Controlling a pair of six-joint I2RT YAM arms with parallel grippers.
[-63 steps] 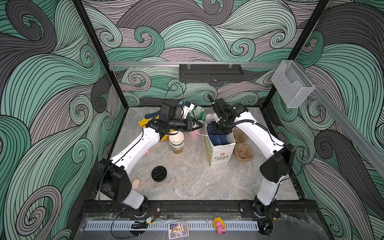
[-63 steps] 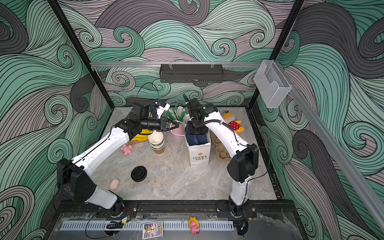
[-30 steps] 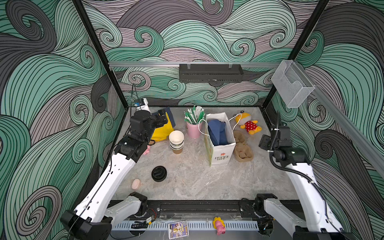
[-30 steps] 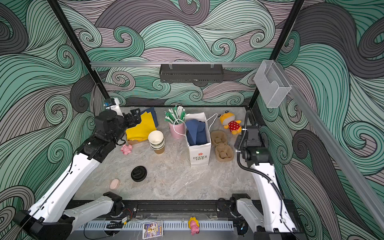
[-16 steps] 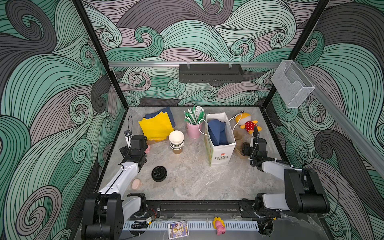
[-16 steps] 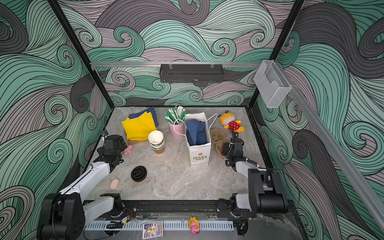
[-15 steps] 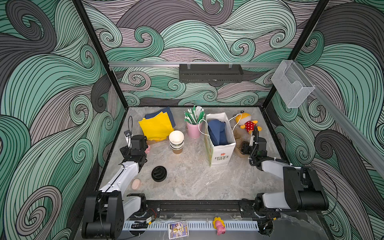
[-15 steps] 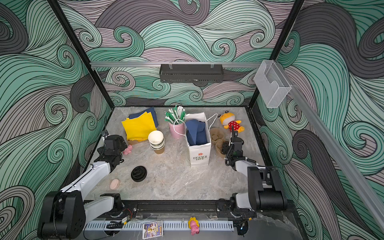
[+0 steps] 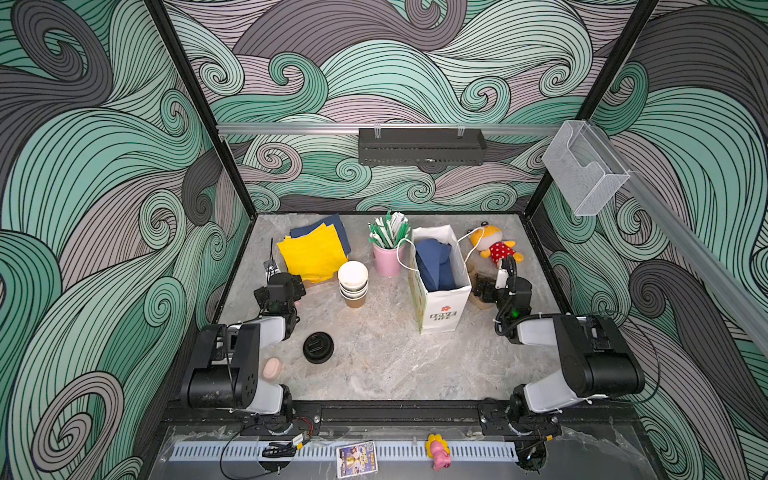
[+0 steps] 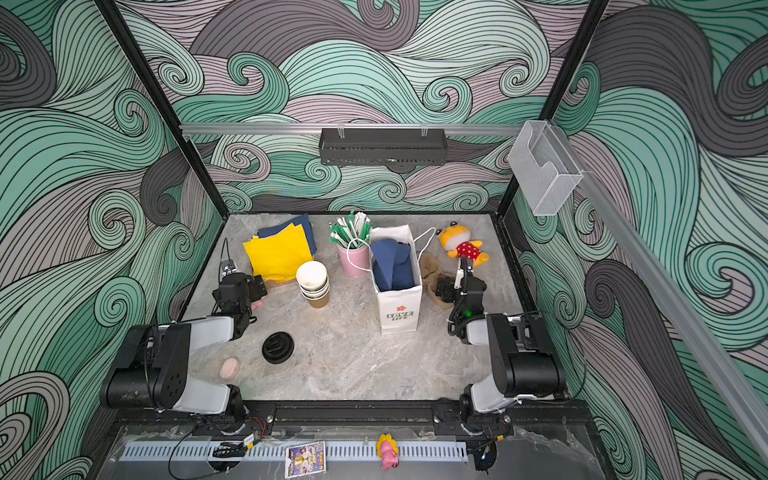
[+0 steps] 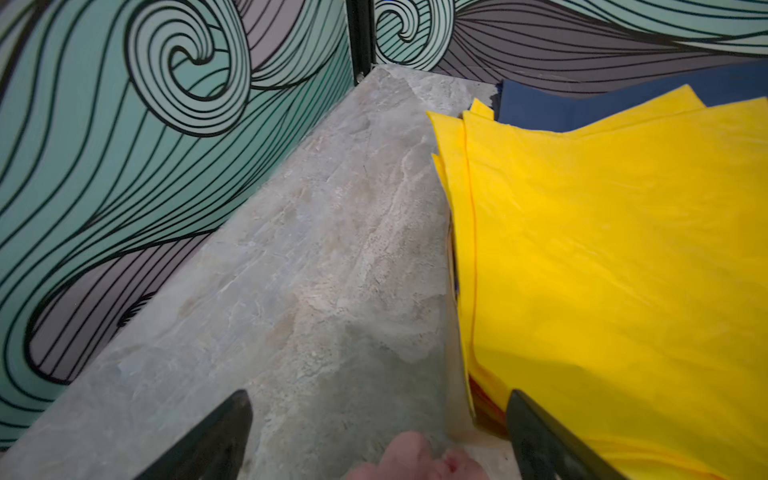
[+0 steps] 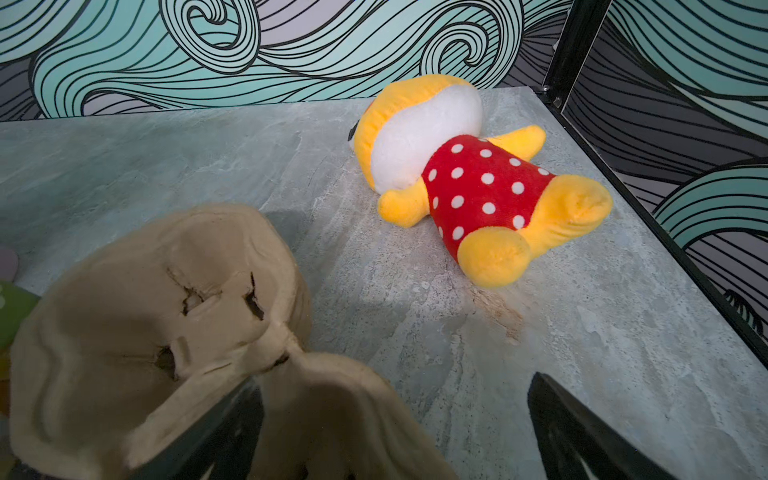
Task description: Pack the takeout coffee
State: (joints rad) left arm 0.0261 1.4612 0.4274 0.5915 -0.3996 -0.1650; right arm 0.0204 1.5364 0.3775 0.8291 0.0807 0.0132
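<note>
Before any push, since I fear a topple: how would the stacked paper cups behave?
The stacked paper cups show an empty top cup, so they are probably light. The stack is tall with a narrow base, so it likely tips if pushed high. The thin walls may crush.

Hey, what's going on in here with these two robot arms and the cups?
Nothing is held right now. Both arms sit folded low at the front: the left gripper open beside the yellow napkins, the right gripper open by the cardboard cup carrier. The stack of paper cups stands lidless mid-table, a black lid lies apart from it, and the white paper bag shows only navy napkins inside. The coffee is not yet packed.
</note>
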